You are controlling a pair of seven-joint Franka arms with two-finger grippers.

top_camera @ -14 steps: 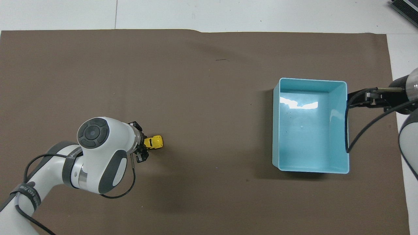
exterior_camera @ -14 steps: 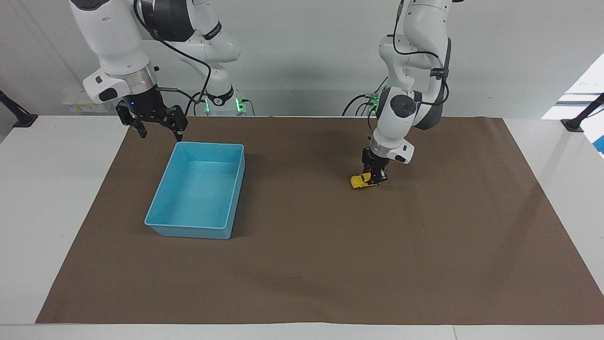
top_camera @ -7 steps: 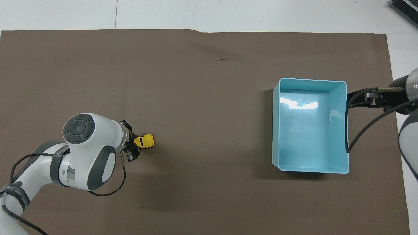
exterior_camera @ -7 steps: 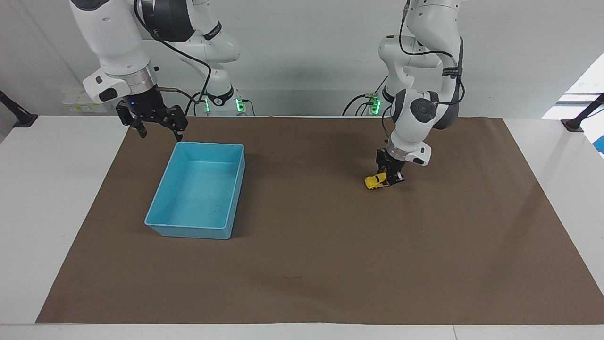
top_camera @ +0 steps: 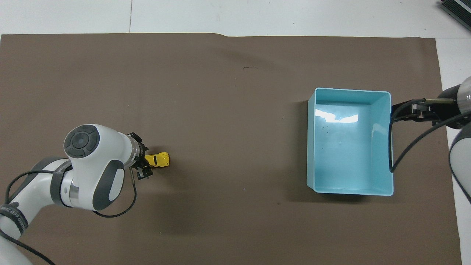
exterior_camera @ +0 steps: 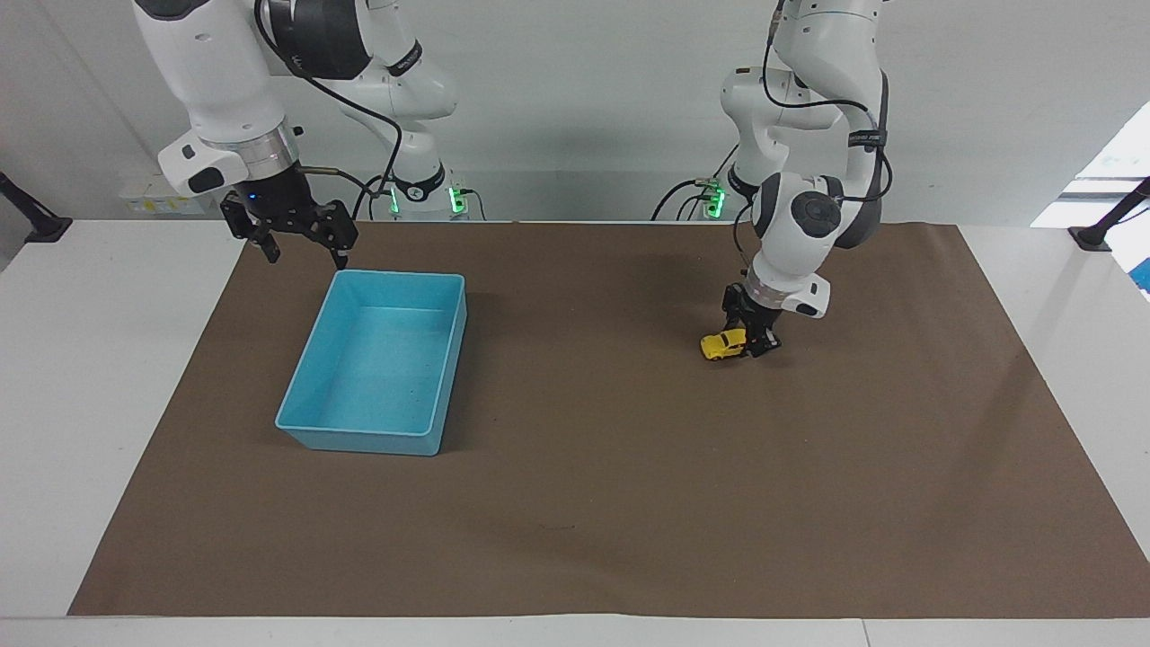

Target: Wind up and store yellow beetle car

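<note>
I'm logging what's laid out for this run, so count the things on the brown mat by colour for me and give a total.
Yellow: 1, the yellow beetle car at the left gripper, toward the left arm's end.
Blue: 1, the blue bin, with nothing in it, toward the right arm's end below the waiting right gripper.
Total: 2

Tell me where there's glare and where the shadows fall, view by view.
Overhead view: white glare patch on the bin's floor, with a soft shadow along the bin's wall nearer the robots. Facing view: no glare in the bin; a faint shadow lies beside the car.
</note>
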